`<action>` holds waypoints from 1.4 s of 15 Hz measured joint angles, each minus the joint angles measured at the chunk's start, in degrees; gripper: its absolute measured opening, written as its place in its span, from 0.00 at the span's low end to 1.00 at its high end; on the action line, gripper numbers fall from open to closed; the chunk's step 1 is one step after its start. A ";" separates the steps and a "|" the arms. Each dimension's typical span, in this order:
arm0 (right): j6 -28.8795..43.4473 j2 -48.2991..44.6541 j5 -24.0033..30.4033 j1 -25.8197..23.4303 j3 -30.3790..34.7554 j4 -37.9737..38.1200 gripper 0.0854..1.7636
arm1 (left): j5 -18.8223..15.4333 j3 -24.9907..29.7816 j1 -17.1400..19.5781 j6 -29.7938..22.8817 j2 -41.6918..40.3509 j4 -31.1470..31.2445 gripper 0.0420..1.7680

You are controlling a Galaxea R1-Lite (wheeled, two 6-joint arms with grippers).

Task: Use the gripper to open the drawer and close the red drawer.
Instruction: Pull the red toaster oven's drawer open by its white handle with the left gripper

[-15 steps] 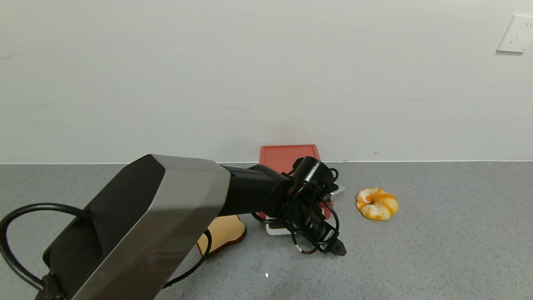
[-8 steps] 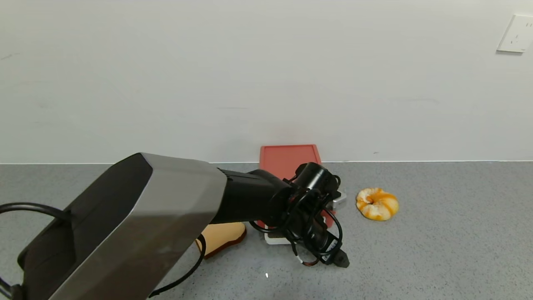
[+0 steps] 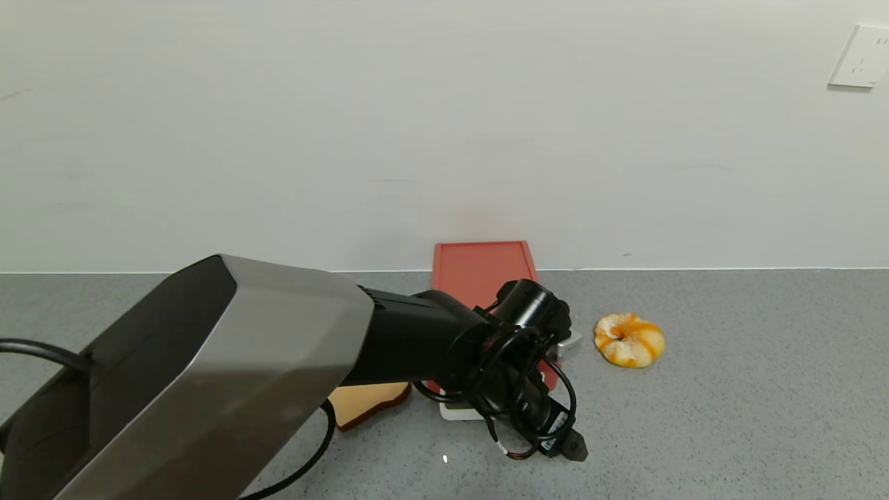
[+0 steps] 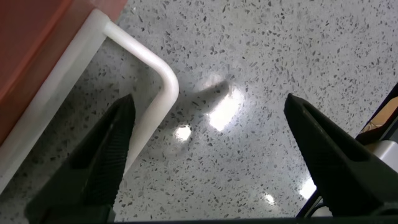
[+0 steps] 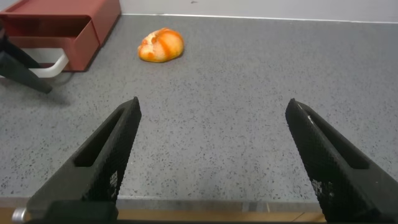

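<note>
Left pincer [image 4: 205,155], a black two-fingered claw, hangs wide open and empty at the white loop handle [image 4: 134,68] of the brick-red plastic drawer [image 3: 484,272], which sits against the table's [image 3: 729,403] far edge, near its middle. One finger [image 4: 102,158] lies against the handle bar. Tray looks partly out; next, I judge, pulling it further out by that bar. Right pincer [image 5: 211,155] idles open, well apart

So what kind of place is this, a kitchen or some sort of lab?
Probably a robot test bench dressed as a kitchen counter: a speckled grey countertop against a bare white wall, with a small red drawer, a striped bread roll and toast.
</note>
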 joint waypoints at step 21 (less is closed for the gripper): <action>-0.02 0.00 0.00 0.00 0.11 -0.10 0.97 | 0.00 7.19 -3.79 -5.64 -4.11 0.52 0.97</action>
